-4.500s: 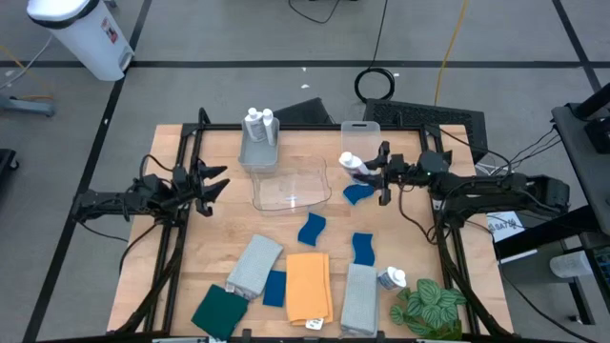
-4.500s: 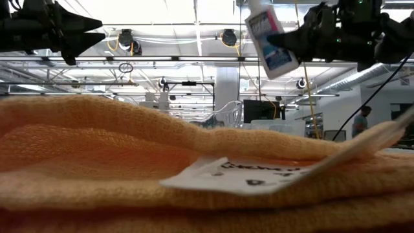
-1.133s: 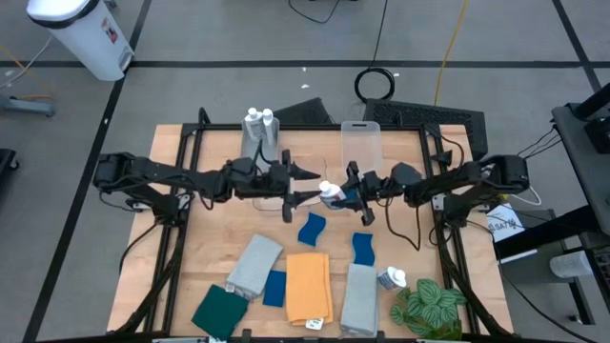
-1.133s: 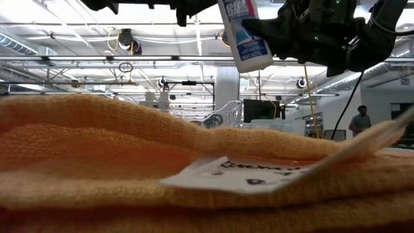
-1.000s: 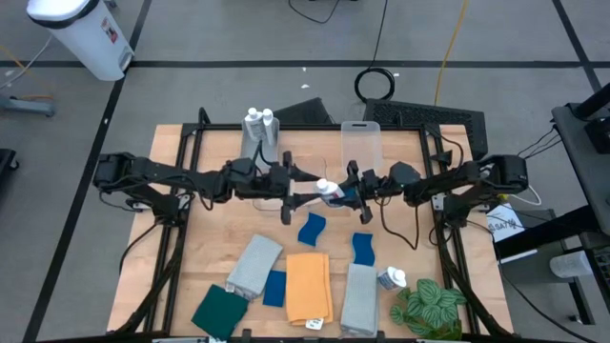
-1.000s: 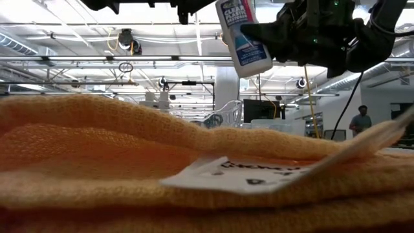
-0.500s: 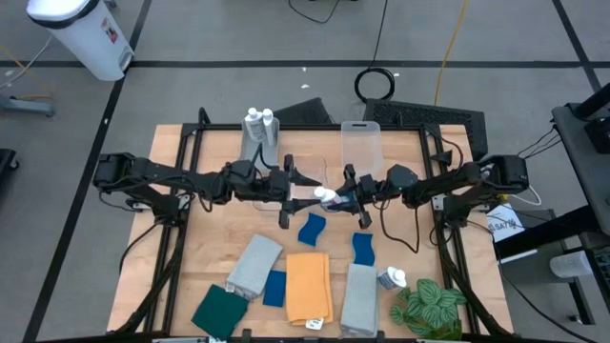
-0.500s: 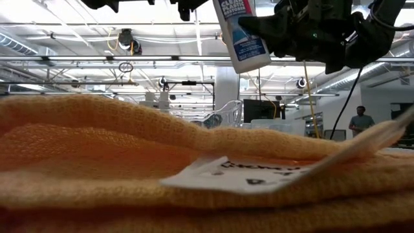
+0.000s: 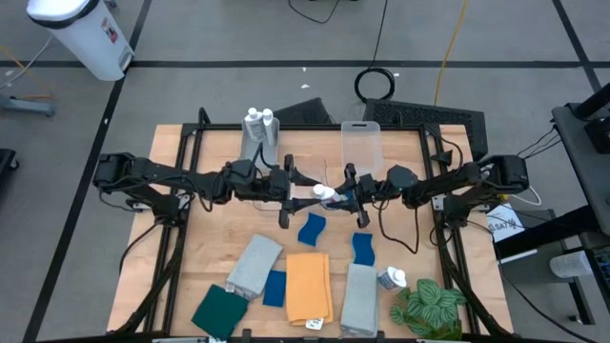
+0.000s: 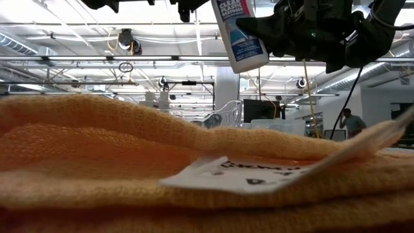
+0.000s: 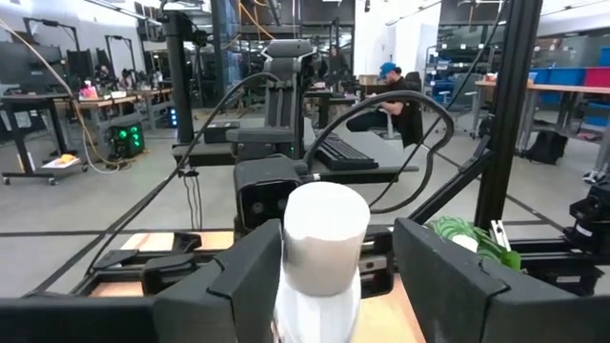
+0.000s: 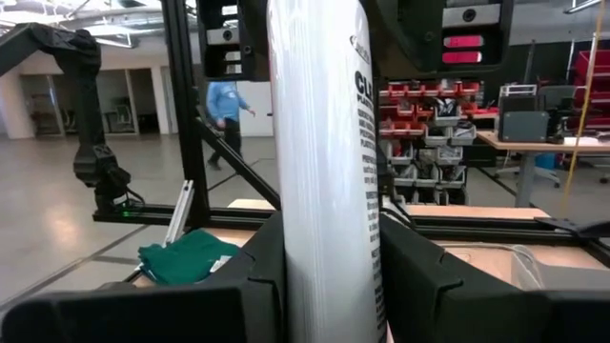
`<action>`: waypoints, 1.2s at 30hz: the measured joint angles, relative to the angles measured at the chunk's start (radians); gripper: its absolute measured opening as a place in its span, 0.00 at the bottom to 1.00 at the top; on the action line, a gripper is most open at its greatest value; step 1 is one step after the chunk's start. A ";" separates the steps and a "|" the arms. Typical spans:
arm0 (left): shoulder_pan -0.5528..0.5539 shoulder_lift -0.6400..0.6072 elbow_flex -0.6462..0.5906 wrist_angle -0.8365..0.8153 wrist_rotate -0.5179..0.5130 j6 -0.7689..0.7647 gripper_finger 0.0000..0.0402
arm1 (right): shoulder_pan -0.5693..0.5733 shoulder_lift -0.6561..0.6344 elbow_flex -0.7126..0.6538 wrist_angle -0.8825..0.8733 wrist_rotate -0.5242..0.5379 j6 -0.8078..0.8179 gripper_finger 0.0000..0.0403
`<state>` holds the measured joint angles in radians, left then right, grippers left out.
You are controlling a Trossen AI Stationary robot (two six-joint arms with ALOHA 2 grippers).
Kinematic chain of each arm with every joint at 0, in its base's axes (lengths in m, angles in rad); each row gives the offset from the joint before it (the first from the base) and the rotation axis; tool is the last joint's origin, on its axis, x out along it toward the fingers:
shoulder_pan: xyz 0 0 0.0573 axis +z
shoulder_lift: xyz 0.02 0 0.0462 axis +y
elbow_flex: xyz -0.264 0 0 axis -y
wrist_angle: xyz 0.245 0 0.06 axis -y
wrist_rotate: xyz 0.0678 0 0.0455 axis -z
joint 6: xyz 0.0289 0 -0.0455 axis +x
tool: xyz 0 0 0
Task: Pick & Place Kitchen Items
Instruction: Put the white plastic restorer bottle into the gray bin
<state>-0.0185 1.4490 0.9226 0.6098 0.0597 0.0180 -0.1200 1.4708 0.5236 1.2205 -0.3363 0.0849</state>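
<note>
Bare table (image 9: 219,224) lies open left of centre; cloths (image 9: 307,284) crowd the near edge, bins (image 9: 361,143) the far.

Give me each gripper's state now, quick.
Left gripper: open around the white bottle's cap end.
Right gripper: shut on the white bottle.

Bottle (image 9: 327,194) midair between left gripper (image 9: 297,193) and right gripper (image 9: 349,196), above the table (image 9: 210,248), cloths (image 9: 307,284) nearer front
</note>
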 joint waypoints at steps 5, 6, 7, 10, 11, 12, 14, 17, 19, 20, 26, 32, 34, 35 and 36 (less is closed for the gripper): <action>0.003 0.000 0.000 0.001 -0.008 0.004 0.52 | 0.001 0.000 0.000 0.000 0.000 0.000 0.24; 0.005 0.000 0.000 0.001 -0.008 0.004 0.52 | 0.001 0.000 0.000 0.000 0.000 0.000 0.24; 0.007 0.000 0.000 0.003 -0.008 0.004 0.52 | 0.001 0.000 0.000 0.000 0.000 0.000 0.24; 0.007 0.019 0.000 0.054 -0.012 0.000 0.52 | 0.000 0.000 0.000 0.000 0.000 -0.009 0.24; 0.007 0.025 0.001 0.060 -0.013 0.000 0.52 | 0.000 0.000 0.000 0.001 0.000 -0.016 0.24; 0.007 0.032 0.000 0.061 -0.012 0.002 0.52 | 0.000 0.000 0.000 0.001 -0.001 -0.019 0.24; 0.004 0.047 0.000 0.085 -0.013 0.002 0.52 | 0.000 0.000 0.000 0.002 -0.001 -0.019 0.24; 0.004 0.048 0.000 0.093 -0.012 -0.002 0.52 | 0.000 0.000 0.000 0.001 0.000 -0.019 0.24; 0.004 0.048 0.000 0.095 -0.013 0.001 0.52 | 0.000 0.000 0.000 0.001 0.000 -0.019 0.24; 0.005 0.048 0.000 0.093 -0.013 0.001 0.52 | 0.000 0.000 0.000 0.001 0.000 -0.019 0.24; 0.007 0.048 0.000 0.101 -0.015 0.005 0.52 | 0.000 0.000 0.000 -0.006 -0.004 -0.019 0.24; 0.011 0.048 0.000 0.095 -0.015 -0.007 0.52 | 0.000 0.000 0.000 -0.010 -0.004 -0.019 0.24; 0.011 0.048 0.000 0.083 -0.015 -0.032 0.52 | 0.000 0.000 0.000 -0.014 -0.004 -0.019 0.24; 0.011 0.048 0.000 0.071 -0.014 -0.044 0.52 | 0.000 0.000 0.001 -0.020 -0.004 -0.019 0.24; 0.011 0.047 0.000 0.057 -0.015 -0.062 0.52 | 0.000 -0.001 0.003 -0.032 -0.003 -0.017 0.24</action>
<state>-0.0071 1.4961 0.9226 0.6671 0.0452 -0.0438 -0.1204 1.4700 0.5265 1.1883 -0.3390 0.0676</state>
